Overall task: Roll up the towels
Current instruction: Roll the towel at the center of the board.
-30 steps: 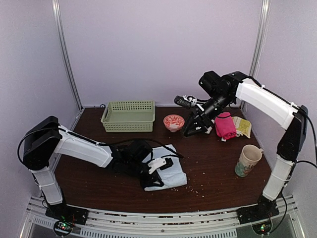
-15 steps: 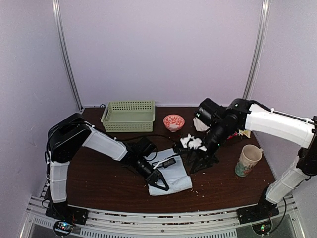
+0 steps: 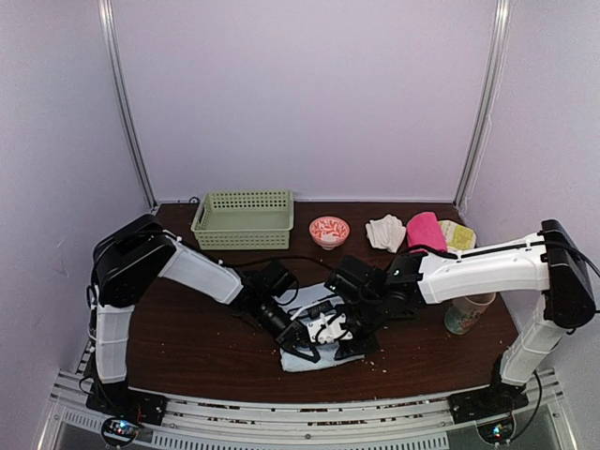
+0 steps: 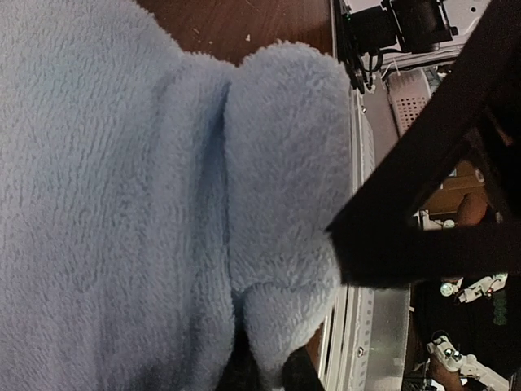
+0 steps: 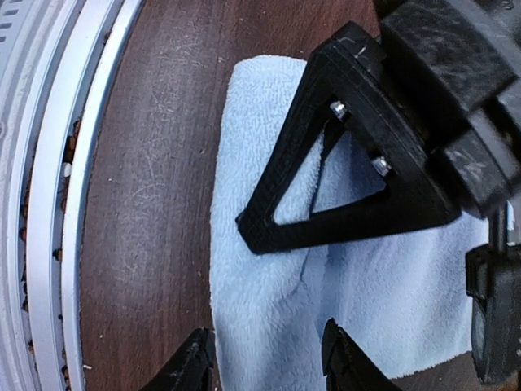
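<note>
Top external view: the right hand [image 3: 345, 334], fingers apart, had swung from the far side of the tabletop [image 3: 187, 328] onto the blue towel [image 3: 314, 360] lying near centre; whether the left hand [image 3: 301, 342] gripped it could not be told. Two-handed rolling looked imminent.

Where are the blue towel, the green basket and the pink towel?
blue towel [image 5: 260, 326]: right wrist view, fabric near its edge.
green basket [image 3: 243, 238]: top view, its front wall.
pink towel [image 3: 424, 232]: top view, its middle.
</note>
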Controlling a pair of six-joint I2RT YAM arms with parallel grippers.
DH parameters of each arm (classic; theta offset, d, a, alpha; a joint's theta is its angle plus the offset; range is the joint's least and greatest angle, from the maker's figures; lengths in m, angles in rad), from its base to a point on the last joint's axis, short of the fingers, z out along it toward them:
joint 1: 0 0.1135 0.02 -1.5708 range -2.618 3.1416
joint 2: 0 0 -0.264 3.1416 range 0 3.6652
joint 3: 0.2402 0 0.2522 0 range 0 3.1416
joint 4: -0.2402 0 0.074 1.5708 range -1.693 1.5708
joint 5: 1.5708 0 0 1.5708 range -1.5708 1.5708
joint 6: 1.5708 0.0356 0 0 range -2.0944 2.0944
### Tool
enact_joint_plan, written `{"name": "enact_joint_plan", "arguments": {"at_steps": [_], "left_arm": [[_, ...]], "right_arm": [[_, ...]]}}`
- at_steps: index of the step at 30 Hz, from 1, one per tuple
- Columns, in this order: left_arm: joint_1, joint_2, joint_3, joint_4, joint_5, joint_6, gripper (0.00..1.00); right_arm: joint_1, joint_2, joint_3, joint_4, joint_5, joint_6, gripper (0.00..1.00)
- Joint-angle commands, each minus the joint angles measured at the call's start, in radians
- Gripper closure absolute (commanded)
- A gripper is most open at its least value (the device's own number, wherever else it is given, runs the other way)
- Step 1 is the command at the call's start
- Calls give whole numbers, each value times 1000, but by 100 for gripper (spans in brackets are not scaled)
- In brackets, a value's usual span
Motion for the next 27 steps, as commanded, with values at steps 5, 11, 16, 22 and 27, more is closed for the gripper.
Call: {"name": "enact_joint_plan", "arguments": {"at_steps": [5,11,16,22,27], "left_arm": [[1,44,-7,-111,-80,12,91],[15,-40,-32,-76,-152,25,77],[22,-290,-158,65,-353,18,64],[28,-481,-280,109,-632,-10,60],[-42,-699,-422,236,-855,46,59]], "right_arm": [[24,89,-2,53,-7,37,62],[1,134,25,-24,-128,54,97],[-85,213,92,-126,-320,65,100],[-188,339,204,-263,-508,50,100],[-254,485,338,-376,-558,77,100]]}}
